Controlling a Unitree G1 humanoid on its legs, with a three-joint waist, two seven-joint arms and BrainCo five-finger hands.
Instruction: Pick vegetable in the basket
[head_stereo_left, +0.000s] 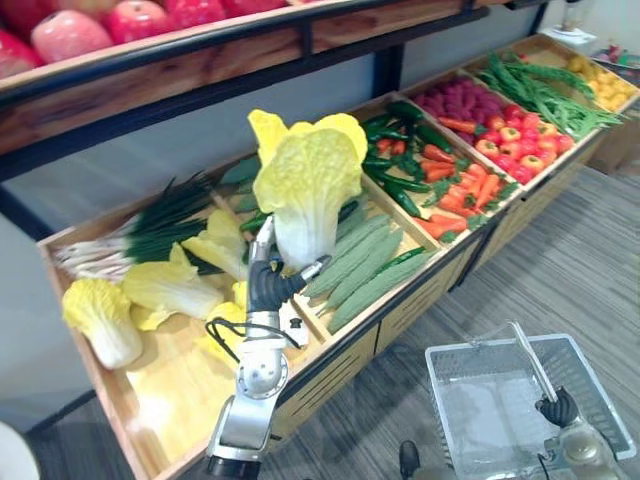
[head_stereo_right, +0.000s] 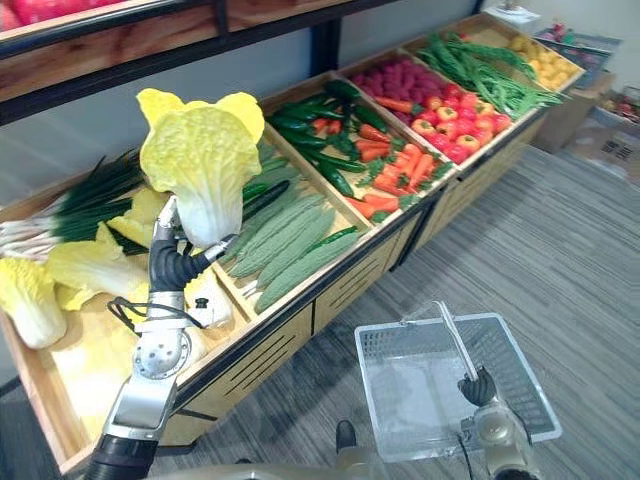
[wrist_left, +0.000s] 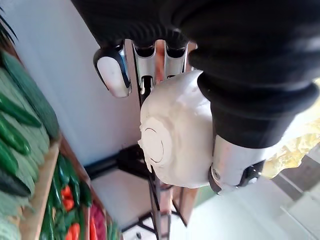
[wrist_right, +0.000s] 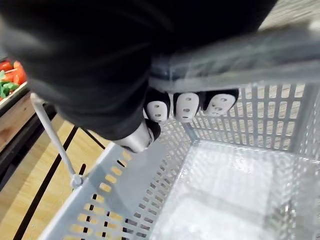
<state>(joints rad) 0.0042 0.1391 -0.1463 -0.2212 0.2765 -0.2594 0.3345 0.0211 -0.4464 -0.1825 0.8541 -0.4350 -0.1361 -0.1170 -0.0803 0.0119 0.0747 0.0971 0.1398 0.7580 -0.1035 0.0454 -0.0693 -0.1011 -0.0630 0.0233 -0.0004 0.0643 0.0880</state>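
Since the left hand (head_stereo_left: 272, 285) has fingers and thumb clamped round the white stem end of the napa cabbage (head_stereo_left: 305, 185), that one's up clear of the wooden bin (head_stereo_left: 175, 395), upright with its leaves on top, mid-frame. The target is the grey mesh basket (head_stereo_left: 436, 395), well apart at lower right and lower down, so I'd guess a sweep right and down. Right hand (head_stereo_left: 558, 408) is curled round the basket handle (head_stereo_left: 530, 360). Basket's empty. The bin holds more napa cabbages (head_stereo_left: 100, 315); the next has bumpy green gourds (head_stereo_left: 365, 265).
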